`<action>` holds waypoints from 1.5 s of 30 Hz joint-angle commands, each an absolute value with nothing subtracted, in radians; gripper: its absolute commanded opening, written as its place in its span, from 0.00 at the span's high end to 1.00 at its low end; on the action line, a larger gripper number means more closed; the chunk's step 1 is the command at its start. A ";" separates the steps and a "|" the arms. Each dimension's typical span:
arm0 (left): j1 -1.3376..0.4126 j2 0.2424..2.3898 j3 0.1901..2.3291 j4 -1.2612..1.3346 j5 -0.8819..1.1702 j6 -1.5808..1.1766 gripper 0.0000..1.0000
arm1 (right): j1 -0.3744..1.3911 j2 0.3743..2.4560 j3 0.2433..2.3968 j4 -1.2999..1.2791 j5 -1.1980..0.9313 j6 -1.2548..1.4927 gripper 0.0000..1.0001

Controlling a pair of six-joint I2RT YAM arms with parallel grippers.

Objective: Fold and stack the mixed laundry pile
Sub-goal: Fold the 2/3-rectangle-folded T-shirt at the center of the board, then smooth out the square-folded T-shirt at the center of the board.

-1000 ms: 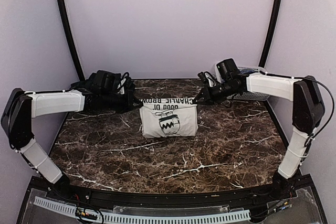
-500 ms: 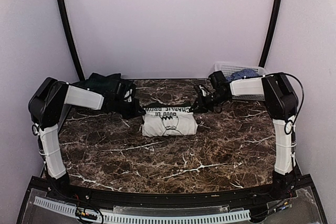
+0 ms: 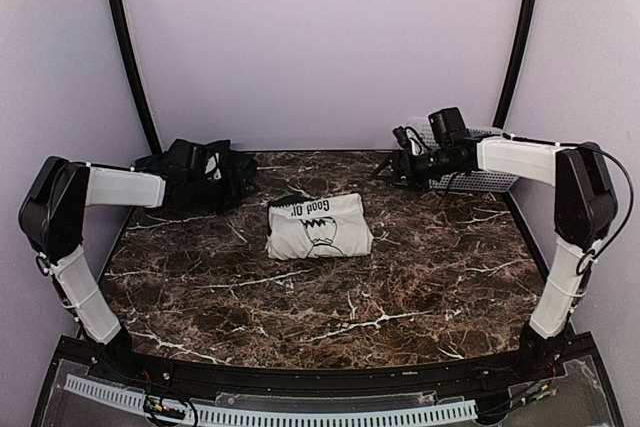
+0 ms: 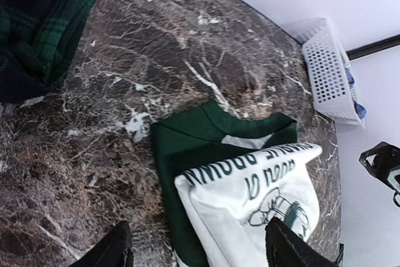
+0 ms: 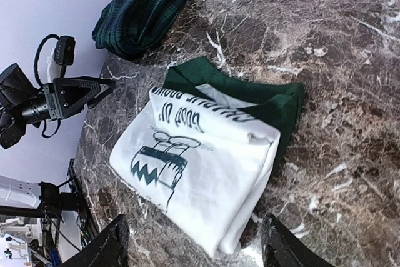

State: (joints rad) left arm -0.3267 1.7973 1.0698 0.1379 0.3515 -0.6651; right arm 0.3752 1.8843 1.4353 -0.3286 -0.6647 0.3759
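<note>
While both arms hung clear, the dark green plaid garment (image 4: pixel 44 23) lay bundled far left, apparently set aside; the left gripper (image 4: pixel 199 242) stood open, empty; the soft white-and-green tee (image 3: pixel 318 227) lay folded square on the marble table (image 3: pixel 420 287), probably as stack base; the right gripper (image 5: pixel 195 229) gaped empty beside the lattice basket (image 3: pixel 480 183).

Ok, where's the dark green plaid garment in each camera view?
Top external: plaid garment at the far left corner of the table.
Left wrist: plaid garment in the top left corner.
Right wrist: plaid garment at the top edge, left of centre.
Shared landmark: the folded white printed shirt, seen in all three.
</note>
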 commanded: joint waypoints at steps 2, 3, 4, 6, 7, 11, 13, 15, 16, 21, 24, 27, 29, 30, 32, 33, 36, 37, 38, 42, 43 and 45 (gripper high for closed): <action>-0.358 1.584 0.902 0.149 0.439 -0.609 0.30 | 0.389 1.759 1.207 -0.216 -0.776 0.410 0.34; -0.377 1.564 0.878 0.154 0.447 -0.592 0.30 | 0.401 1.741 1.172 -0.202 -0.778 0.417 0.35; -0.388 1.536 0.838 0.166 0.455 -0.588 0.30 | 0.415 1.727 1.146 -0.192 -0.784 0.419 0.35; -0.427 1.521 0.809 0.162 0.466 -0.572 0.29 | 0.447 1.726 1.115 -0.178 -0.788 0.421 0.35; -0.454 1.521 0.804 0.153 0.464 -0.559 0.29 | 0.460 1.735 1.106 -0.171 -0.785 0.421 0.35; -0.480 1.553 0.791 0.193 0.441 -0.592 0.28 | 0.480 1.796 1.087 -0.117 -0.765 0.431 0.38; -0.477 1.575 0.827 0.177 0.413 -0.616 0.29 | 0.480 1.833 1.109 -0.118 -0.748 0.427 0.38; -0.477 1.607 0.881 0.160 0.408 -0.636 0.31 | 0.480 1.876 1.139 -0.119 -0.754 0.423 0.38; -0.477 1.636 0.913 0.154 0.425 -0.640 0.32 | 0.481 1.894 1.143 -0.110 -0.764 0.426 0.38; -0.479 1.672 0.877 0.194 0.488 -0.638 0.36 | 0.488 1.889 1.095 -0.090 -0.775 0.432 0.38; -0.485 1.613 0.782 0.260 0.506 -0.630 0.36 | 0.492 1.835 1.020 -0.054 -0.767 0.435 0.38; -0.489 1.571 0.667 0.347 0.472 -0.616 0.40 | 0.498 1.822 0.984 -0.027 -0.762 0.443 0.40; -0.493 1.570 0.611 0.416 0.443 -0.604 0.41 | 0.506 1.834 0.976 -0.010 -0.760 0.446 0.40; -0.494 1.576 0.599 0.439 0.437 -0.590 0.42 | 0.509 1.844 0.977 -0.005 -0.757 0.448 0.41; -0.495 1.607 0.602 0.458 0.434 -0.575 0.45 | 0.514 1.863 0.988 0.008 -0.756 0.450 0.42; -0.495 1.629 0.605 0.467 0.438 -0.574 0.46 | 0.515 1.874 0.994 0.022 -0.751 0.449 0.43; -0.499 1.682 0.628 0.516 0.456 -0.564 0.49 | 0.515 1.909 1.026 0.008 -0.730 0.432 0.46; -0.504 1.691 0.637 0.520 0.464 -0.551 0.50 | 0.515 1.917 1.032 0.004 -0.726 0.429 0.47; -0.507 1.709 0.654 0.517 0.471 -0.544 0.50 | 0.515 1.923 1.038 0.004 -0.725 0.427 0.49; -0.521 1.749 0.699 0.503 0.482 -0.512 0.51 | 0.515 1.941 1.056 0.005 -0.734 0.428 0.55; -0.522 1.753 0.707 0.506 0.482 -0.509 0.51 | 0.517 1.944 1.059 0.007 -0.736 0.430 0.57; -0.523 1.762 0.719 0.506 0.481 -0.504 0.54 | 0.520 1.949 1.064 0.007 -0.739 0.427 0.62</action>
State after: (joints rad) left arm -0.5156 1.7531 0.6804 0.4706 0.4614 -0.5449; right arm 0.5102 1.9324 1.0306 -0.0223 -0.7372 0.4374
